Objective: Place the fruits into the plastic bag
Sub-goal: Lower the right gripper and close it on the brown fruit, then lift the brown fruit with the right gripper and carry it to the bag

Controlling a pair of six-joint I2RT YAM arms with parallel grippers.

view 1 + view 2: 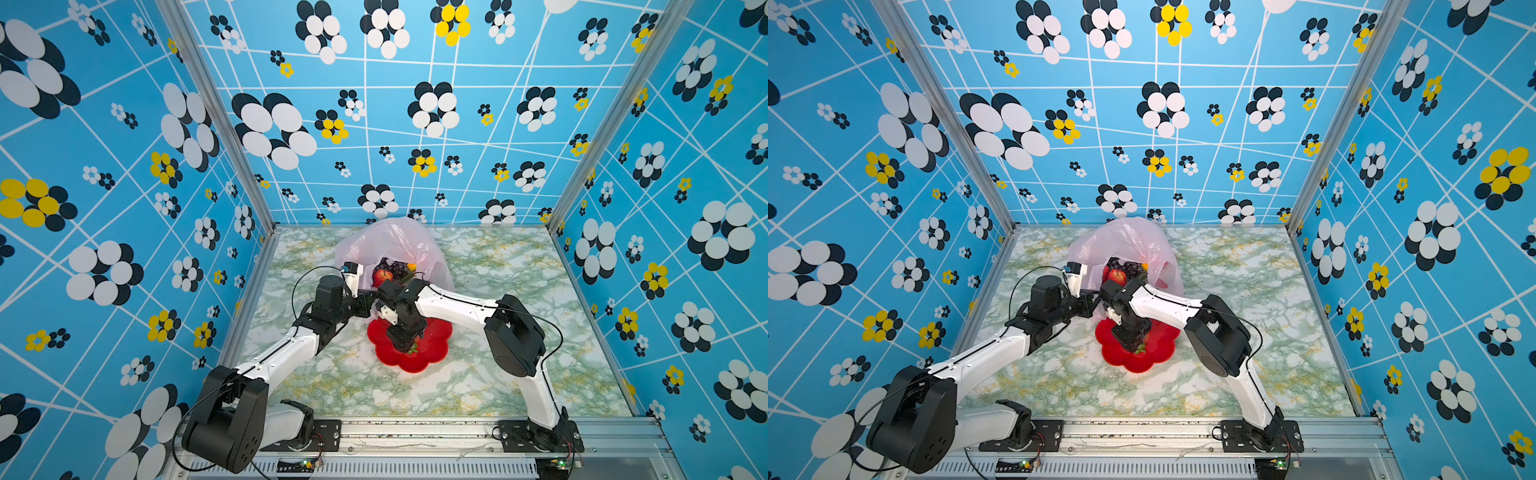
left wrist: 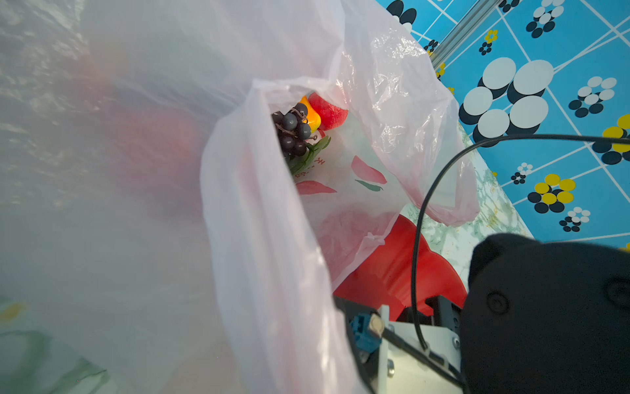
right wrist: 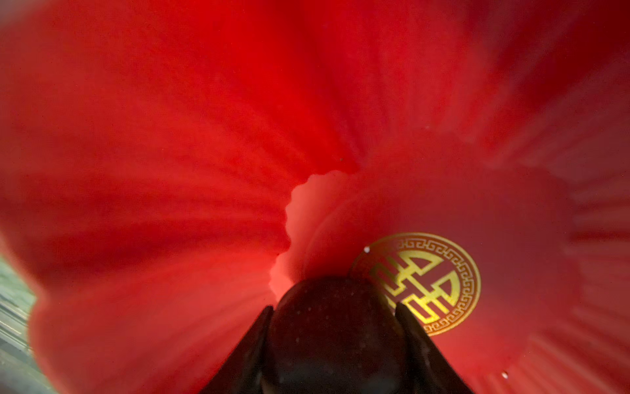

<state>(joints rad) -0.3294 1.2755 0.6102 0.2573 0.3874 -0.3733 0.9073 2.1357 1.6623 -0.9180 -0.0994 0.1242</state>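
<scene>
At the front edge of the marbled green-and-white table (image 1: 498,374), both arms rise from a metal rail (image 1: 415,428) and reach inward toward the middle.

Nearest along the table lies the red flower-shaped plate (image 1: 438,353). The right gripper (image 1: 409,347) points down onto it. In the right wrist view its two dark fingers (image 3: 252,341) stand on either side of the dark brown fruit (image 3: 334,344), set against its flanks at a middling width. The fruit rests on the plate just beside the gold emblem (image 3: 419,283).

A little farther back, on the left, the left gripper (image 1: 368,304) is closed. It sits at the near rim of the plastic bag (image 1: 390,237), close to the right arm's wrist. Pale film lies right across the left wrist view, but whether the gripper pinches that rim I cannot tell.

Behind the plate the bag stands puffed up, with its mouth open toward the arms and its lower lip touching or overlapping the plate's far edge. Inside it lie a red apple (image 2: 329,112), a grape bunch (image 2: 293,133) with green leaves (image 2: 310,153), and a yellow-orange fruit (image 2: 312,116), all pressed close together. Both top views show them through the mouth.

Farthest back and to both sides stand blue walls (image 1: 374,124) printed with white, black and yellow flowers.
</scene>
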